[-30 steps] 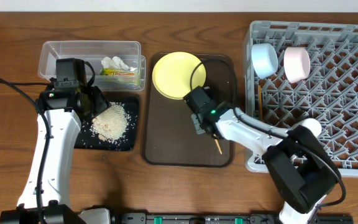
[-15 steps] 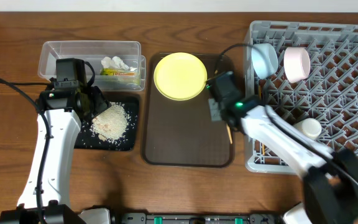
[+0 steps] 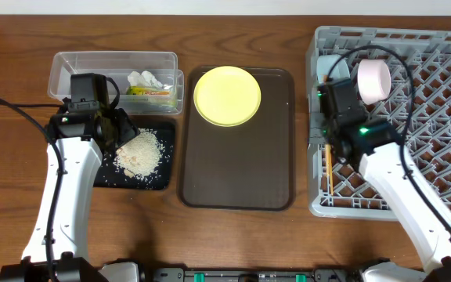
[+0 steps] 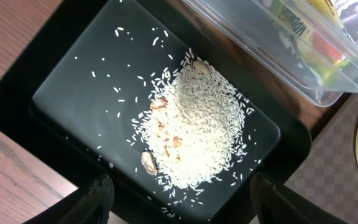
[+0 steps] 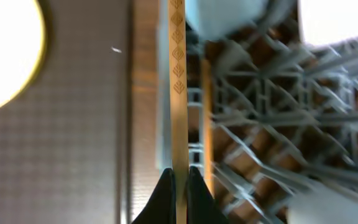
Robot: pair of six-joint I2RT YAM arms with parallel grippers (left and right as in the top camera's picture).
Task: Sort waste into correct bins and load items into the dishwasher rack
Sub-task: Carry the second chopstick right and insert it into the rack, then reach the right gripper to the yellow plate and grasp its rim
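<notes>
The right gripper (image 5: pixel 180 177) pinches the wooden chopstick (image 5: pixel 178 93) near its middle, so it may pivot, strike the grey dishwasher rack (image 3: pixel 445 125) wall and fall outside.

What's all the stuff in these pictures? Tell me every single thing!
table: one, brown wood, under everything
rack: one, grey, right
blue bowl: one, light blue, rack's top-left
pink bowl: one, pink, beside it
loose chopstick: one, wooden, in rack
held chopstick: one, wooden, in right gripper
serving tray: one, brown, middle
plate: one, yellow, on serving tray
clear container: one, see-through, top left
tissue: one, white, inside container
wrapper: one, green-and-orange, inside container
black tray: one, black, below container
rice: one pile, beige, in black tray
left gripper: open, over rice
right gripper: shut on held chopstick
</notes>
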